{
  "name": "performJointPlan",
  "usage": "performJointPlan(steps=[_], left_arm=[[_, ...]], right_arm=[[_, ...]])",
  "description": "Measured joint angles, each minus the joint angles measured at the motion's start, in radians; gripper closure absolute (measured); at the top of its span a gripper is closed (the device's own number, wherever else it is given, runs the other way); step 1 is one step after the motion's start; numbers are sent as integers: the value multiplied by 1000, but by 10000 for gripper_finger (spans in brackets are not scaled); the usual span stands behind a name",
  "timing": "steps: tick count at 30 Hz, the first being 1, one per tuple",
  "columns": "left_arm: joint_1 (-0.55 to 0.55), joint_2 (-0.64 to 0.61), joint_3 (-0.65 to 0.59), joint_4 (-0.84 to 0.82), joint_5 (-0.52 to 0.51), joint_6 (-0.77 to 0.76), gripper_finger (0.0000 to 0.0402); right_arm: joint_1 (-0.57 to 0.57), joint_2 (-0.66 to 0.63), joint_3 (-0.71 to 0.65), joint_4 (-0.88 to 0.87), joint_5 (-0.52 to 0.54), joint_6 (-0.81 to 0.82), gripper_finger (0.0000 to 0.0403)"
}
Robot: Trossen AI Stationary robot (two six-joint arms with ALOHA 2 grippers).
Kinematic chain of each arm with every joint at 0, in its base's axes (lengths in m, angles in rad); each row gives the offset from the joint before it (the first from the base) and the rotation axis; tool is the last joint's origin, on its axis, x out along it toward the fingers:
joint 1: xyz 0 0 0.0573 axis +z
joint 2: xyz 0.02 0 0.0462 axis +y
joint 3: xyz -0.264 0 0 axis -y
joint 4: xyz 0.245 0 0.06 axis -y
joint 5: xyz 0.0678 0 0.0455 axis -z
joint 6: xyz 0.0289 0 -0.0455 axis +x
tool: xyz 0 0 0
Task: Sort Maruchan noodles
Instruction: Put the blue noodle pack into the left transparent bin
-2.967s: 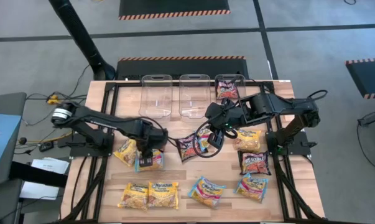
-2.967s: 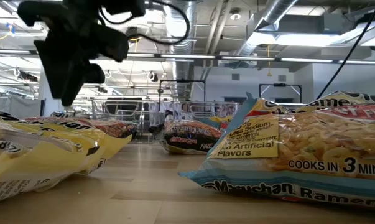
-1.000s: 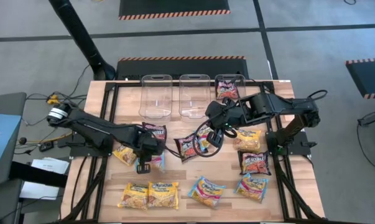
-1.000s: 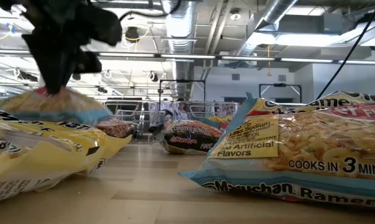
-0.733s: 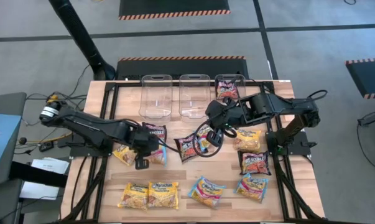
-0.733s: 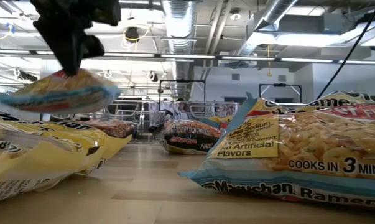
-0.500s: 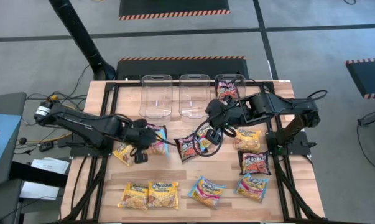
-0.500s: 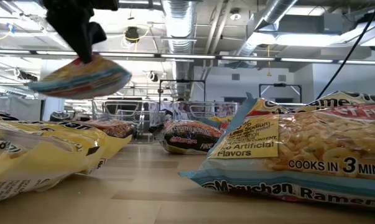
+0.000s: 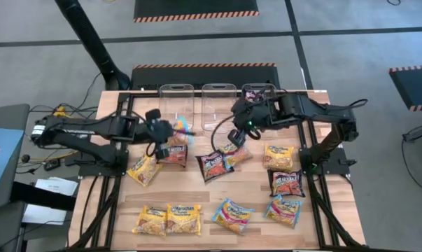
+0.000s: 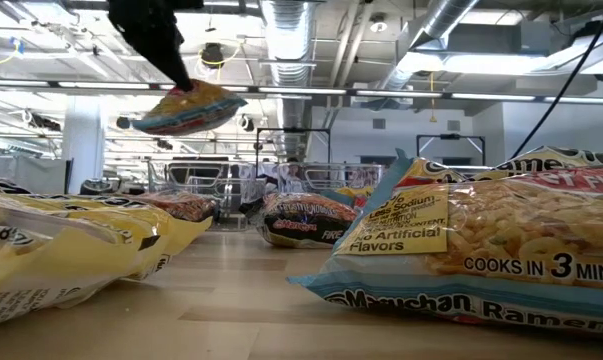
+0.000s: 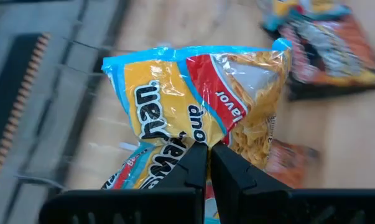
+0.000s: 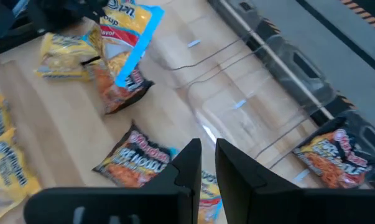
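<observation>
From the low camera I'm seeing the near blue-edged ramen packet (image 10: 481,255) running off the right edge, and the yellow packets (image 10: 71,245) spilling past the left. The left arm (image 10: 151,35) is getting cut off at the top. In the left wrist view, the held packet's (image 11: 193,106) lower end is disappearing behind the fingers (image 11: 193,171), and the background is smearing into blur.

Held packet (image 11: 193,106): light blue border, yellow panel with dark lettering, red band with white lettering, pale noodles visible through clear film. Packet (image 9: 171,155) lying on the desk (image 9: 204,192): dark maroon-black with orange print. Pair of packets (image 9: 169,218) at the desk's near edge: yellow-orange. Desk: light wood grain. Bins (image 9: 218,105): clear. Arms: dark
</observation>
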Motion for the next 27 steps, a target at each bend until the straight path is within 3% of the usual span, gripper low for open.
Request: performJointPlan(steps=[10,17,27], left_arm=[[258,5,0,176,-7,252,401],[431,5,0,291,75,415,401],[564,104,2,408,76,607,401]], right_arm=[[-146,0,0,5,1,-93,332],[-240,0,0,5,0,-170,332],[-357,0,0,22,-2,-289,332]])
